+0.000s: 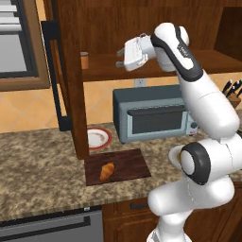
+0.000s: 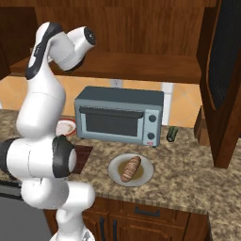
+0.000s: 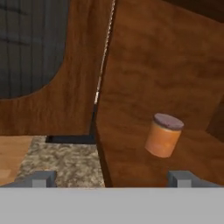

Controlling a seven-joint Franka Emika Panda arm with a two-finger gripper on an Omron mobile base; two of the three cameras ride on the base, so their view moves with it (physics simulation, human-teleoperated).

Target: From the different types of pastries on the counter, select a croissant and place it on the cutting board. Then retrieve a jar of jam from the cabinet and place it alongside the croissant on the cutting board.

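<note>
Gripper: the white arm's two-finger gripper [image 1: 121, 60] is raised to shelf height inside the dark reddish-brown wooden wall cabinet [image 1: 142, 28], pointing left; in the hand view its two dark finger tips [image 3: 43, 178] stand wide apart with nothing between them, so it is released.
Jam: one small orange-brown cylindrical jar with a dark lid [image 3: 163, 134] stands on the thick shelf board, at the shelf's left end beside the tall side panel [image 1: 71, 85]; in the left base view the jar [image 1: 84, 60] is well apart from the gripper, with bare shelf between them.
Croissant: one small golden-orange crescent croissant [image 1: 107, 171] lies on the flat dark brown rectangular cutting board [image 1: 127, 163].
Board: it rests on the speckled brown and beige granite counter [image 1: 33, 165], at the foot of the side panel.
Other pastry: one longer brown sausage-shaped pastry with pale stripes [image 2: 131, 168] lies on a round grey plate [image 2: 115, 176] in front of the oven.
Around: one grey toaster oven [image 2: 120, 115] sits under the shelf; one red-rimmed white plate [image 1: 98, 138] sits just left of it, behind the board; one dark green cylinder [image 2: 172, 133] lies to the oven's right; a block of dark-handled knives [image 1: 234, 90] is at the far right.
Plates: two.
Pastries: two.
</note>
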